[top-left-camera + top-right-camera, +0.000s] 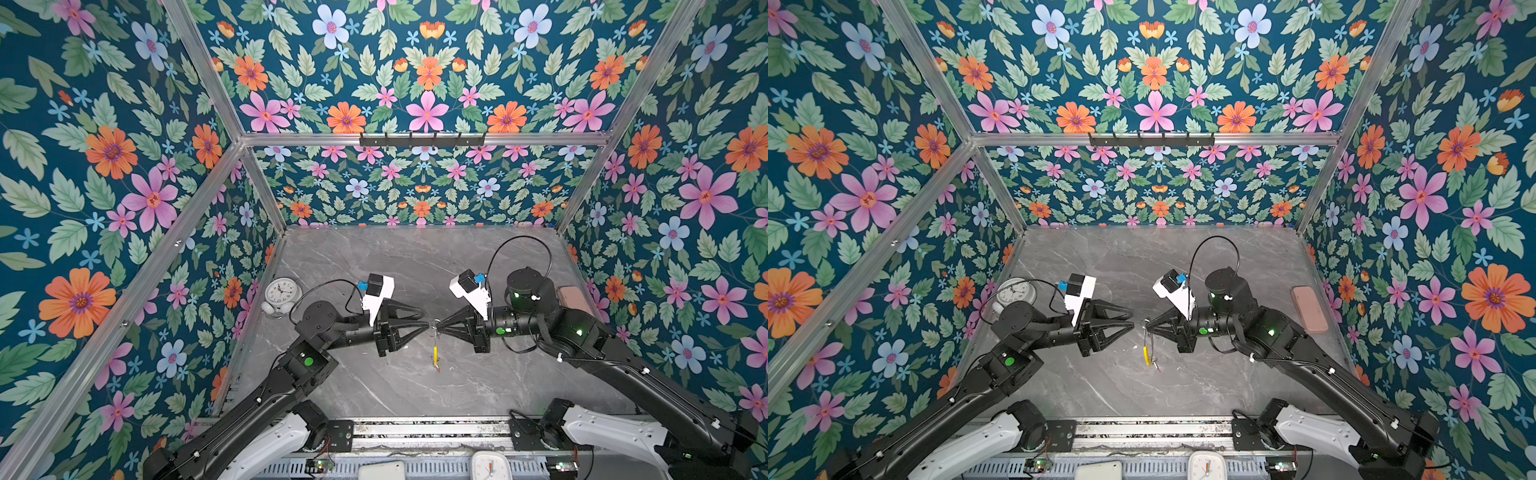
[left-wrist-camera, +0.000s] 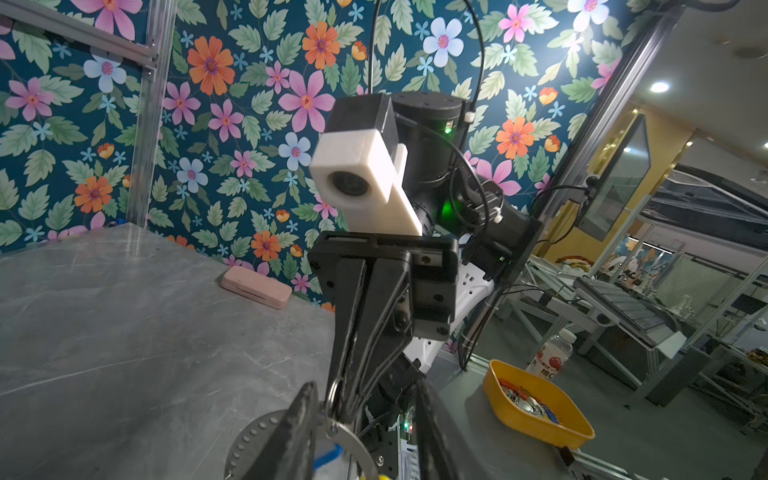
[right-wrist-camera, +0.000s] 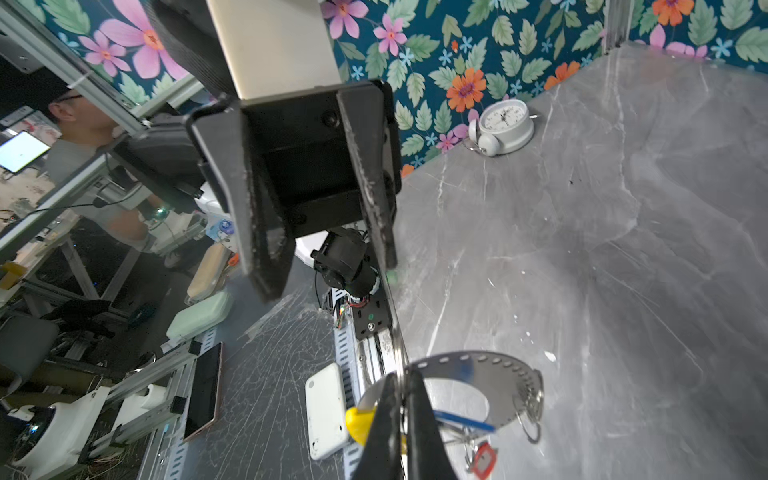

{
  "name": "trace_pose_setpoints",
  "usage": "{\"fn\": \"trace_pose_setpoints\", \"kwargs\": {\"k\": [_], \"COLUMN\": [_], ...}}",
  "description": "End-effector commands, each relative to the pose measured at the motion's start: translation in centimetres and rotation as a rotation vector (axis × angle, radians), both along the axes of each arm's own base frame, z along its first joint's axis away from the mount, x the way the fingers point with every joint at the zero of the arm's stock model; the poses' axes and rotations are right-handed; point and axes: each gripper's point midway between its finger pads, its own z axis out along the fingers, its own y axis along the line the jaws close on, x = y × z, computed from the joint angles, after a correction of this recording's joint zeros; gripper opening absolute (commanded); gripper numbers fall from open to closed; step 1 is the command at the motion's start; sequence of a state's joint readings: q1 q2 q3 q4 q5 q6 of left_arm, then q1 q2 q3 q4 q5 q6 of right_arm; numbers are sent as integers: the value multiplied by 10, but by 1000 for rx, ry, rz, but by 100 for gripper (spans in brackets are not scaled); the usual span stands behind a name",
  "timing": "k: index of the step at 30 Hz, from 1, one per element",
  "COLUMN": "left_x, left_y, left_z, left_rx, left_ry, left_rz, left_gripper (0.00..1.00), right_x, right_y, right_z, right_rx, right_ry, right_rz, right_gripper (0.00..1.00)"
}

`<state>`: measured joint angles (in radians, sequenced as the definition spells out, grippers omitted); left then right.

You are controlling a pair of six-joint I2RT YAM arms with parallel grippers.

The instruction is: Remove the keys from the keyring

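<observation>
The keyring (image 1: 434, 345) hangs above the table's middle. Its grey perforated hoop (image 3: 478, 365) carries a yellow sleeve (image 3: 359, 424) and small split rings (image 3: 530, 399). My right gripper (image 3: 401, 380) is shut on the hoop's upper edge, and its tips also show in a top view (image 1: 1145, 326). The keys dangle below, one with a blue tag (image 3: 461, 419) and one with a red tag (image 3: 482, 459). My left gripper (image 1: 427, 325) faces the right one tip to tip. It is open, with one finger (image 2: 299, 424) beside the hoop and nothing pinched.
A white alarm clock (image 1: 281, 295) stands at the left wall. A pink case (image 1: 1308, 309) lies by the right wall. Off the table's front edge are a white device (image 3: 328, 409) and a yellow bin (image 2: 536, 407). Floral walls enclose three sides.
</observation>
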<state>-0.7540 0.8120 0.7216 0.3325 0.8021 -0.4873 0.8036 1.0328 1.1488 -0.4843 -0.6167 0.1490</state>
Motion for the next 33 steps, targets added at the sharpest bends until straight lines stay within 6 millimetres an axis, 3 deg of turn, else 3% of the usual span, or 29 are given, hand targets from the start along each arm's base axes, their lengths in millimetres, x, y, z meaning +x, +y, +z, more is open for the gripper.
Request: {"fn": "trace_pose_setpoints", "kwargs": {"k": [1, 13, 28, 33], "left_x": [4, 0, -4, -6], "left_y": [-5, -19, -27, -27], "left_z": [-23, -35, -42, -42], "left_rx": [121, 214, 245, 248], "left_ry": [35, 86, 133, 137], "left_rz": [-10, -118, -198, -211], "left_gripper": [41, 39, 25, 16], "right_x": [-3, -10, -4, -1], "right_y": [-9, -7, -2, -2], "right_z": [-17, -17, -21, -22], "right_rx": [-109, -237, -310, -317], "right_ry": [43, 64, 21, 14], "right_rz": [-8, 38, 25, 18], "right_gripper": [0, 0, 0, 0]}}
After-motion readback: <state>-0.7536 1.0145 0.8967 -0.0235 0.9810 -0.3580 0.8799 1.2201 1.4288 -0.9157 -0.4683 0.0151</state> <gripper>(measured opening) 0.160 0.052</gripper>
